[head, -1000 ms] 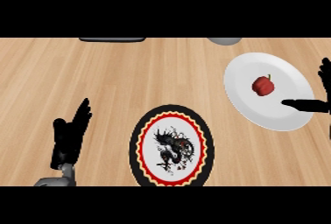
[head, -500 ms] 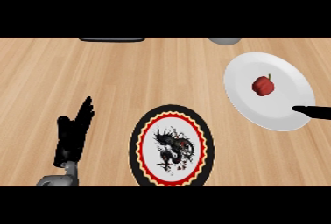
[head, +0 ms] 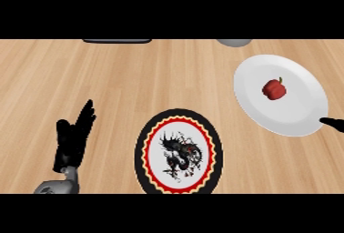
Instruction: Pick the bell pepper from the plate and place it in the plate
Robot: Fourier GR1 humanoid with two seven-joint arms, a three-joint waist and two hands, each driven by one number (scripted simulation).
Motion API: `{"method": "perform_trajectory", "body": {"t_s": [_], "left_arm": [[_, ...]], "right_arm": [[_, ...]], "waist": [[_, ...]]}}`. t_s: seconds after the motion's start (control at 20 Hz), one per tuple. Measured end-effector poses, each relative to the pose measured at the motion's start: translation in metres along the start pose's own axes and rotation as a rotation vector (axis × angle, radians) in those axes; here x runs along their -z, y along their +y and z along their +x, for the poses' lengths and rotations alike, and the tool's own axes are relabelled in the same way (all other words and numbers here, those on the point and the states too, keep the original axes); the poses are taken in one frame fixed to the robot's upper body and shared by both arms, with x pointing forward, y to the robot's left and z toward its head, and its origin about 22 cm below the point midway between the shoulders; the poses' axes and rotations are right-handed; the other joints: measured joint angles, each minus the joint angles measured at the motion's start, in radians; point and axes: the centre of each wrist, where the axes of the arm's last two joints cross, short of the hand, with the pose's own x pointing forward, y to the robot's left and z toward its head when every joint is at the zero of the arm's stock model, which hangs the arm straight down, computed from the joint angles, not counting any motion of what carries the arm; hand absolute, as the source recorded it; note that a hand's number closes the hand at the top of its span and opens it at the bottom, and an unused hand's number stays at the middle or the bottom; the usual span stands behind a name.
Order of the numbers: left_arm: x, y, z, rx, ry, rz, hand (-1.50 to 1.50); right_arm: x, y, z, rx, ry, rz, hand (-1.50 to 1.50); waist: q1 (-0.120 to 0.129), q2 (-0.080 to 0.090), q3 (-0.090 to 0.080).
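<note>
A: Where is the bell pepper [head: 274, 88] found?

B: It is seen lying on the white plate [head: 295, 119], near the plate's middle, up and to the left of the right hand [head: 332, 123]. Its long axis is tilted slightly, with the stem end pointed up and a little right, toward the far edge of the counter [head: 134, 77].

A: And how is the right hand held?

B: Only a dark tip of it is shown at the right edge, overlapping the white plate's lower rim; whether its fingers are spread or curled cannot be told.

A: The left hand [head: 73, 139]?

B: It is held open, fingers straight and pointed up, nothing in it. The patterned plate [head: 177, 154], black-rimmed with a red ring, is seen just to its right, apart from it.
</note>
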Motion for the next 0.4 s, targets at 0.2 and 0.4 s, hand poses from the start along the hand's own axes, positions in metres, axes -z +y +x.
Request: {"method": "perform_trajectory", "body": {"t_s": [0.2, 0.4], "left_arm": [[-0.006, -0.005, -0.005, 0.001, -0.005, -0.008, 0.0], [-0.006, -0.006, 0.002, -0.005, -0.006, -0.01, 0.0]], "right_arm": [[-0.001, -0.009, -0.002, -0.008, 0.018, -0.048, -1.5], [-0.006, -0.02, -0.006, -0.029, 0.029, -0.06, -1.5]], "waist": [[0.004, 0.002, 0.001], [0.006, 0.002, 0.001]]}}
